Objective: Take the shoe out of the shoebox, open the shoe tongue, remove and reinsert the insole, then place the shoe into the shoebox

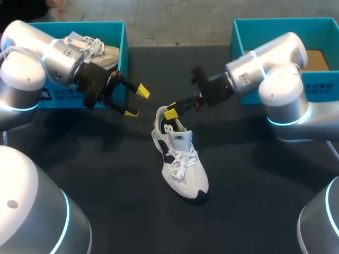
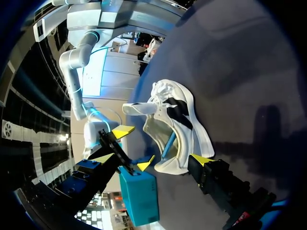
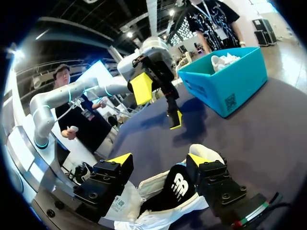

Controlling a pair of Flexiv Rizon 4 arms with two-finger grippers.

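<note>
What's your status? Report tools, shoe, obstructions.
Left tool open, clear of shoe. Right tool at its heel, grip unclear. Shoe upright on table. No obstruction seen.

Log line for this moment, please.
shoe: out, on table | right tool: open, at heel end | left tool: open, apart from shoe

The table [image 1: 254,174] is dark and matte all over. Light from above leaves a paler sheen on its surface far ahead of the left gripper [image 1: 136,101]. A soft-edged shadow [image 2: 268,125] lies on the tabletop nearer to that gripper.
</note>
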